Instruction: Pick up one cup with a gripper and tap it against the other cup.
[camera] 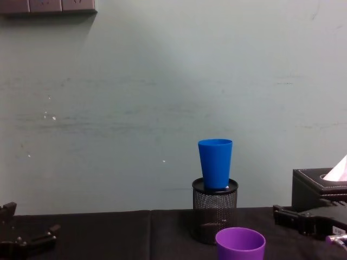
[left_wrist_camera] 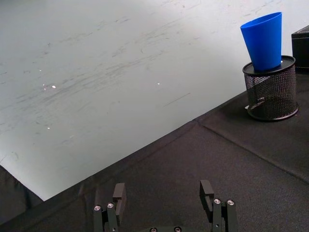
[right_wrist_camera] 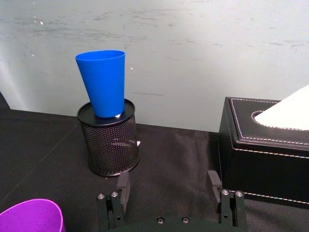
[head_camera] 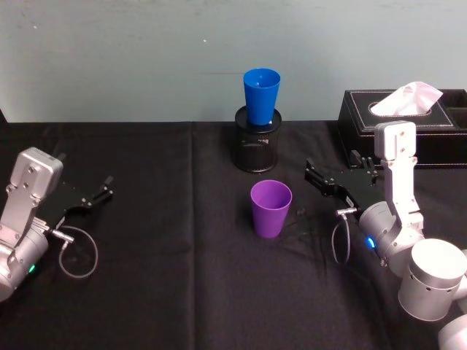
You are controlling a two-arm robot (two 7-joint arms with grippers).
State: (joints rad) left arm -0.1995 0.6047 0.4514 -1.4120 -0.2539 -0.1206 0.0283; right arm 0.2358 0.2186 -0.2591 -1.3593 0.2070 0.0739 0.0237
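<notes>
Purple plastic cup (head_camera: 271, 208): in your head view it stands upright on the black cloth (head_camera: 168, 240), left of the right gripper (head_camera: 315, 176). Your right wrist view shows the fingers (right_wrist_camera: 123, 186) spread wide, empty. The blue cup (camera: 215, 163) sits on the mesh holder (camera: 214, 211) in chest view.

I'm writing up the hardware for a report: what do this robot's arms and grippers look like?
Both arms are silver-grey with rounded joint housings. The right gripper and left gripper are black with long slim fingers held by small silver screws. A thin grey cable loops beside each wrist. A blue light glows on the right arm and a green one on the left.
</notes>
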